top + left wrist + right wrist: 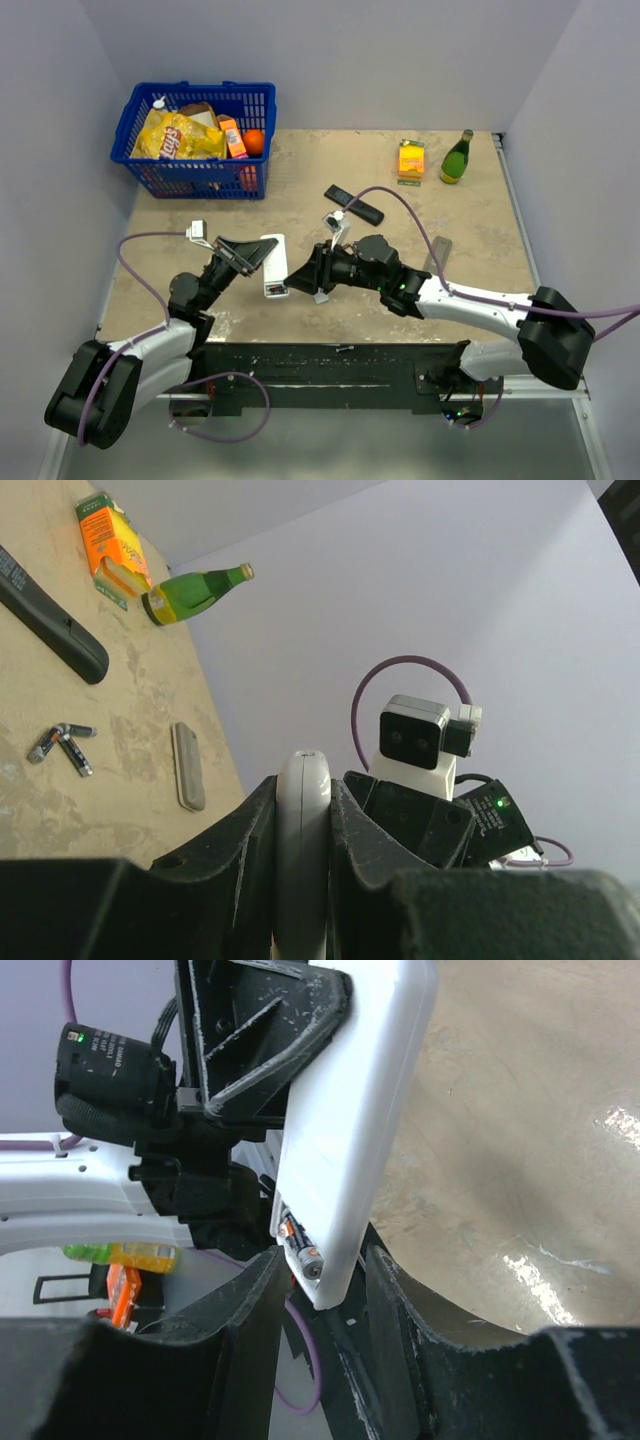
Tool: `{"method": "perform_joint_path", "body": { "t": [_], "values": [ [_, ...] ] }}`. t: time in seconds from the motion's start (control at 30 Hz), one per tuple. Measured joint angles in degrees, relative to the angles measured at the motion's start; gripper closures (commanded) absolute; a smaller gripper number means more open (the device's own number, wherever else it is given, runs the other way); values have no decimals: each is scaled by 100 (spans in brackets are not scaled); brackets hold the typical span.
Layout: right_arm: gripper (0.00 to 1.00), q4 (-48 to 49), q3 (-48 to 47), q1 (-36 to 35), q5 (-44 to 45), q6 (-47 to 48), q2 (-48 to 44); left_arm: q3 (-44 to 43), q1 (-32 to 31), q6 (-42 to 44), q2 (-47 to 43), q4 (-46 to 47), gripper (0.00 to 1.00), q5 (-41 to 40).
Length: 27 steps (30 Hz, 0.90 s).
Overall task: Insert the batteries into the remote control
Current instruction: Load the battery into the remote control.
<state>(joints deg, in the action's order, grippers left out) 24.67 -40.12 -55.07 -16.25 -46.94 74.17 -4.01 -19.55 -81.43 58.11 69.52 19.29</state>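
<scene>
My left gripper (247, 256) is shut on a white remote control (273, 264), held above the table; in the left wrist view the remote's edge (302, 810) is pinched between both fingers. The right wrist view shows the remote's open compartment with one battery (303, 1248) lying in it. My right gripper (322, 1265) is open and straddles that end of the remote (350, 1110), with a gap on the right side. A few loose batteries (60, 745) lie on the table. A grey battery cover (187, 765) lies near them.
A black remote (353, 204) lies at mid-table. A blue basket (195, 125) of groceries stands at the back left. An orange box (411, 158) and a green bottle (457, 158) are at the back right. The grey cover (437, 256) lies beside the right arm.
</scene>
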Motion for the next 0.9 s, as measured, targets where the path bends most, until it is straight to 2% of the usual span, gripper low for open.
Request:
{"method": "perform_joint_path", "body": {
  "t": [0.23, 0.37, 0.43, 0.9],
  "values": [
    [68, 96, 81, 28, -26, -55, 122, -7, 0, -24, -4, 9, 100, 17],
    [80, 289, 138, 37, -136, -85, 122, -7, 0, -31, -13, 15, 100, 28],
    [83, 387, 192, 48, -184, -144, 127, -7, 0, -42, -26, 28, 100, 33],
    [84, 820, 205, 103, -498, -210, 354, -7, 2, -46, -114, 59, 100, -26]
  ]
}}
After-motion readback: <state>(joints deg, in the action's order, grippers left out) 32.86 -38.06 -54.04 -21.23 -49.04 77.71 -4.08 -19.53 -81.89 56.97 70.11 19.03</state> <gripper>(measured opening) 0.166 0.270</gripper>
